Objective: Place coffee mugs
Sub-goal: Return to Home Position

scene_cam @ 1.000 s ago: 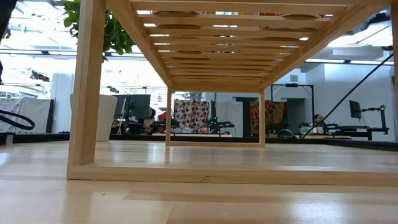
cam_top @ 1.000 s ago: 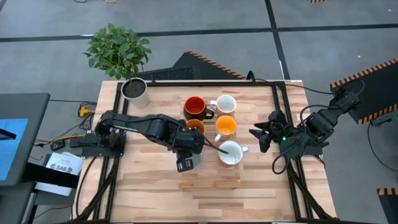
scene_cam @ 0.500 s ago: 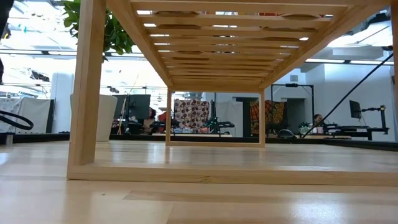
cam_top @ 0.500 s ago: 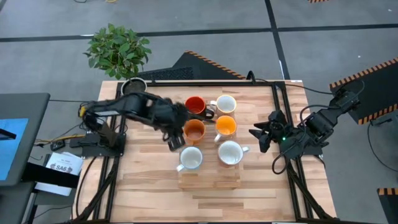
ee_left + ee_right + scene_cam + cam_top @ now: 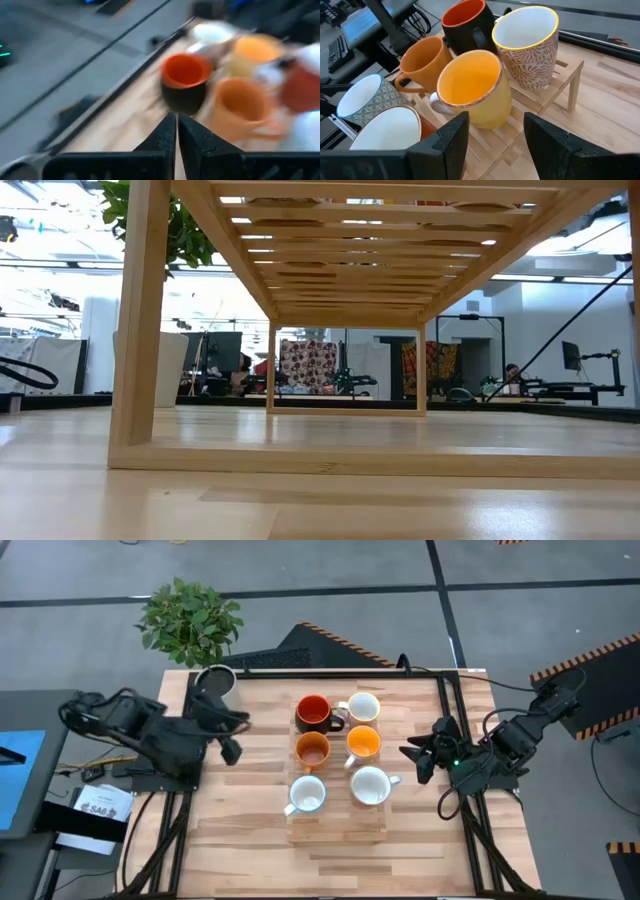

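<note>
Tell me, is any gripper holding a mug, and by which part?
Neither holds anything. The left gripper is shut and empty, away from the mugs; the right gripper is open, empty.

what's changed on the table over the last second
The left claw pulled back from above the front-left white mug toward the left edge of the table, near the pot; it is shut and empty. That mug now shows, standing on the rack. The other mugs and the right claw, open at the right edge, stayed put.
</note>
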Available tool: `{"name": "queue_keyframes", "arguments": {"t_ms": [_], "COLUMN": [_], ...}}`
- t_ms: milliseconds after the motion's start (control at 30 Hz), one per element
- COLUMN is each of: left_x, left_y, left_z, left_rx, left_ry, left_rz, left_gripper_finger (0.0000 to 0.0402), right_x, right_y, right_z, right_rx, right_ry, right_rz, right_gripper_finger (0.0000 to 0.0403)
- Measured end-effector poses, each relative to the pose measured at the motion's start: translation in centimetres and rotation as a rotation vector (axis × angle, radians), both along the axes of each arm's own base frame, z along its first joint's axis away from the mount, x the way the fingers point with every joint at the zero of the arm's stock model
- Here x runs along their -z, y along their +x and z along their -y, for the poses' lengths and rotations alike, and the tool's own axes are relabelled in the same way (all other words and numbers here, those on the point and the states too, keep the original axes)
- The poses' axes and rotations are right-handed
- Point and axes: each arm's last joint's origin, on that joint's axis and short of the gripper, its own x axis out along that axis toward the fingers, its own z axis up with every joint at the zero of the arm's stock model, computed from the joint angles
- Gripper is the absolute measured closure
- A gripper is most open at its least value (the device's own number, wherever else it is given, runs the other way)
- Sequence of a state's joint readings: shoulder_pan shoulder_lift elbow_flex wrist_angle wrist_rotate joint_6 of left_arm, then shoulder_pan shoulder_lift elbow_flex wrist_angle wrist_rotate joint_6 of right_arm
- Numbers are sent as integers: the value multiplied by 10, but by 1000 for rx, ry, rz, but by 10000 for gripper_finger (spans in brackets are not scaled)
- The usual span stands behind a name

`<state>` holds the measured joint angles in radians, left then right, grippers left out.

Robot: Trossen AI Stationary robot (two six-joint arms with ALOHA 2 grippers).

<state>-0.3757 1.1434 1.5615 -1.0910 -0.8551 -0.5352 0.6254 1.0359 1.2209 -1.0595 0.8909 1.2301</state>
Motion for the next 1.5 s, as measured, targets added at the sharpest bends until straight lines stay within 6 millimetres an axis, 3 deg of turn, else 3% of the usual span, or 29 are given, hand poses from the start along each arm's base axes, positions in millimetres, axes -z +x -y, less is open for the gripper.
{"name": "queue_keyframes", "arguments": {"t_ms": [233,333,567,833,1000,1267,1500], "left_x": [56,78,131,177,204,235,251], "left_y": [-7,-17,-45,-71,-80,-85,-80], "left_z": [-8,-15,-36,-41,-42,-43,-42], "left_rx": [448,521,504,486,475,472,466], "left_ry": [-13,-7,-24,-105,-128,-123,-132], "left_rz": [415,550,698,757,793,838,782], "left_gripper_finger": [401,401,401,401,401,401,402], "right_x": [0,0,-1,-2,-2,-1,0], "right_y": [0,0,1,3,2,2,1], "right_z": [0,0,-2,-3,-3,-3,-5], "right_rx": [0,-4,-31,-44,-44,-54,-83], "right_ry": [-1,-7,36,60,59,75,125], "right_rz": [-1,-5,-3,8,6,-1,-21], "right_gripper_finger": [188,188,188,195,241,381,364]}}
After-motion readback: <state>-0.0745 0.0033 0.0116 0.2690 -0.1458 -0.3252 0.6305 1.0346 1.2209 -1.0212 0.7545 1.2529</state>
